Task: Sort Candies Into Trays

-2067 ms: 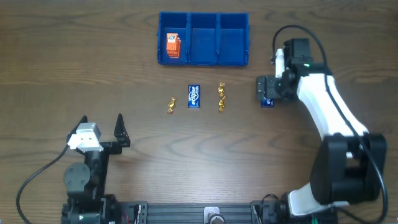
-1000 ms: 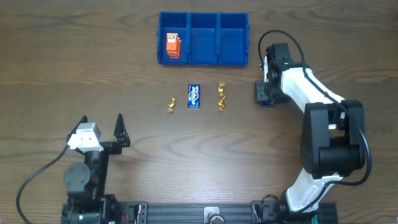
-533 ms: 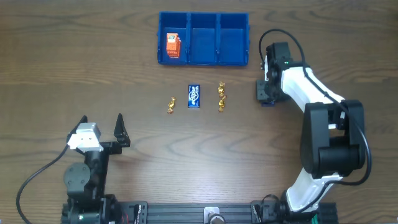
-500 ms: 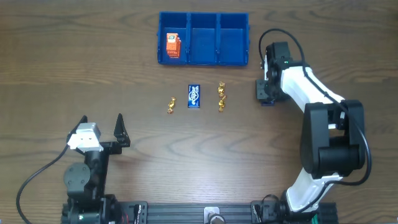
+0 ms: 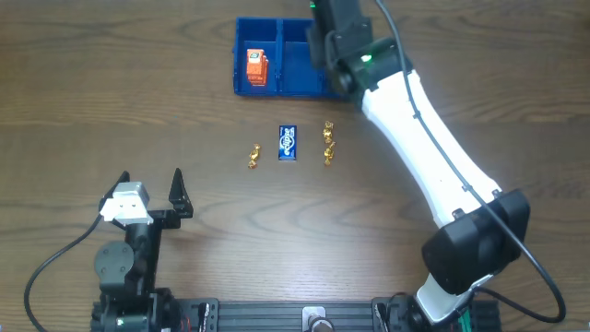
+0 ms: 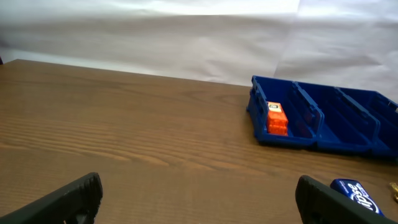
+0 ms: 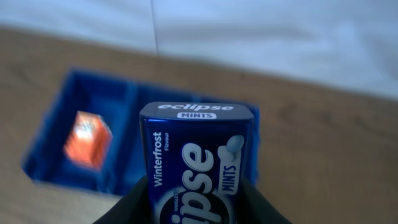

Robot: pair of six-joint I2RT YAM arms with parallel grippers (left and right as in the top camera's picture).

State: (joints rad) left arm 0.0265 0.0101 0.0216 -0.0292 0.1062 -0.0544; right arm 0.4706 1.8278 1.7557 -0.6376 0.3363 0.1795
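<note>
Light bright and even, from overhead. Wooden table (image 5: 138,92) uniformly lit. Soft, short shadow along the base of the blue tray (image 5: 277,91). Faint sheen on the mint tin (image 7: 198,162) lid. White backdrop (image 6: 155,31) bright, slightly washed.

Blue three-bin tray (image 5: 280,55), orange candy box (image 5: 256,66) in its left bin, blue mint tin (image 7: 196,162) held upright, second tin (image 5: 288,142) flat between three gold candies (image 5: 328,131).
</note>
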